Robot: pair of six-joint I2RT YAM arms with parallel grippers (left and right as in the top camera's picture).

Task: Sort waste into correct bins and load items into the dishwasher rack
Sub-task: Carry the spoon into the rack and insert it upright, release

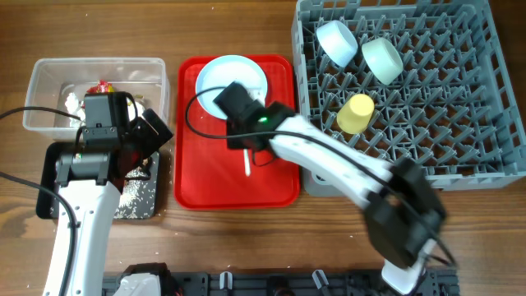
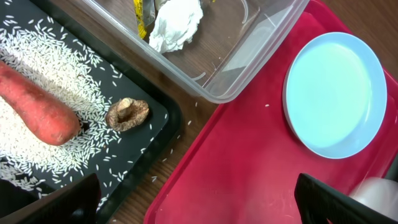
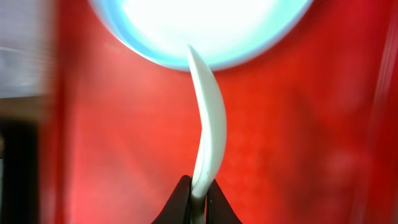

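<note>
My right gripper (image 3: 199, 200) is shut on the handle of the white plastic spoon (image 3: 209, 118), whose tip points at the pale blue plate (image 3: 199, 25). Overhead, that gripper (image 1: 245, 146) is over the red tray (image 1: 279, 185), with the spoon (image 1: 246, 164) below the plate (image 1: 233, 80). My left gripper (image 2: 199, 205) hangs open and empty above the gap between the black tray (image 2: 155, 118) and the red tray. The black tray holds rice (image 2: 74, 81), a carrot (image 2: 34, 106) and a brown lump (image 2: 127, 114). Tissue (image 2: 177, 22) and a yellow wrapper (image 2: 142, 15) lie in the clear tub (image 2: 249, 62).
The grey dishwasher rack (image 1: 436, 123) fills the right side and holds two pale bowls (image 1: 337, 41) (image 1: 382, 59) and a yellow cup (image 1: 357, 113). The clear tub (image 1: 49, 78) stands at the far left, with the black tray (image 1: 140, 205) in front of it.
</note>
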